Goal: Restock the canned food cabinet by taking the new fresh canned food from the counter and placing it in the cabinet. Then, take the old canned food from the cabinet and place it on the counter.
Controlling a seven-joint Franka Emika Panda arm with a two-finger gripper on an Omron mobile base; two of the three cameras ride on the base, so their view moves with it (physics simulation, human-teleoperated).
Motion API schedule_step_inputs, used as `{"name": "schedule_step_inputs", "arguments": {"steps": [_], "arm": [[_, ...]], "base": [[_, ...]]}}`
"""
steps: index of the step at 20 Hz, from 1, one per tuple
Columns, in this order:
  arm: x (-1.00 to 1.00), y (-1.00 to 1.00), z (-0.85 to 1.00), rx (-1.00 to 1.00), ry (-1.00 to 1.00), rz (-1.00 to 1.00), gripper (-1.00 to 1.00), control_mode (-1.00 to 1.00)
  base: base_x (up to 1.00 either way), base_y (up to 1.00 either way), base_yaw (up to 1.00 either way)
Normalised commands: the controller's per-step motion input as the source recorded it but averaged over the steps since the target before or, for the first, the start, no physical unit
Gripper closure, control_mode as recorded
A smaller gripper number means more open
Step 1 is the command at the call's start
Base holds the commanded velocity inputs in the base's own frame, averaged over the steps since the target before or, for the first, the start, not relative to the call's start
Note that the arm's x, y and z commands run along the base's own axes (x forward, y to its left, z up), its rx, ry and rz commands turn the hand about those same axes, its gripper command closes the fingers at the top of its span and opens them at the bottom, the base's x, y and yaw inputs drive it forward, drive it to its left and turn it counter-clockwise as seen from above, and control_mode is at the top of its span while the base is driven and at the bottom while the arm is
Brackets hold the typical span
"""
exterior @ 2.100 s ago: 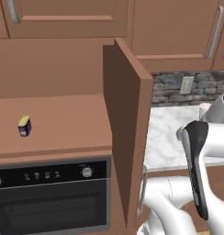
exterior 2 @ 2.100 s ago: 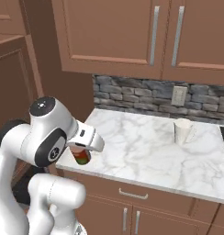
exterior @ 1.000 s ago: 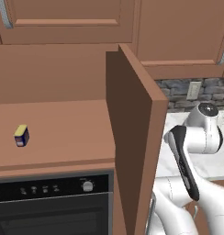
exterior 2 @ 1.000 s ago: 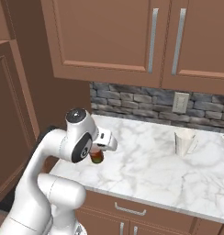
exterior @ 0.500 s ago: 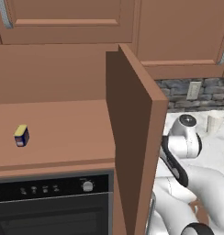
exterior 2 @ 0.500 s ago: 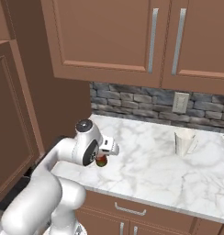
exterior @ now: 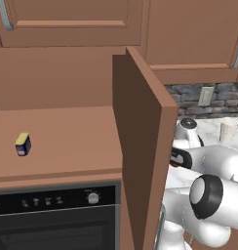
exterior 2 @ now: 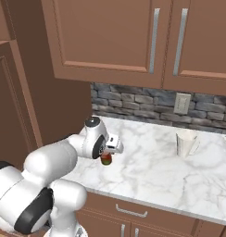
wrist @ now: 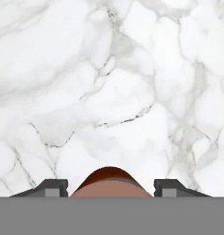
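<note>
Cabinet (exterior: 67, 141) stands open, its door (exterior: 140, 146) swung out toward the base, and the blue-and-yellow new can (exterior: 23, 144) already sits on its shelf, so the restocking half looks done. Counter (exterior 2: 152, 157) stretches white and veined below the gripper (exterior 2: 105, 155), which holds the old red can (exterior 2: 106, 159) between its fingers, low over the marble. In the hand view the can's (wrist: 111, 183) reddish-brown curve sits between the two dark fingertips (wrist: 49, 187). Judged step: setting the old can down. Next, lower until it rests, then release. A pale cup (exterior 2: 186, 143) stands well apart. No lettering can be read on either can.
</note>
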Motion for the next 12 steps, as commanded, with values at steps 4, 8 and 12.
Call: {"name": "schedule_step_inputs", "arguments": {"steps": [4,8,12], "arm": [[0.01,-0.01,0.00,0.00,0.01,0.00,-1.00,-1.00],[0.00,0.00,0.02,0.00,0.00,-0.01,-1.00,-1.00],[-0.08,0.00,0.34,0.00,-0.01,-0.03,-1.00,-1.00]], "base": [[0.00,0.00,0.00],[0.00,0.00,0.00],[0.00,0.00,0.00]]}}
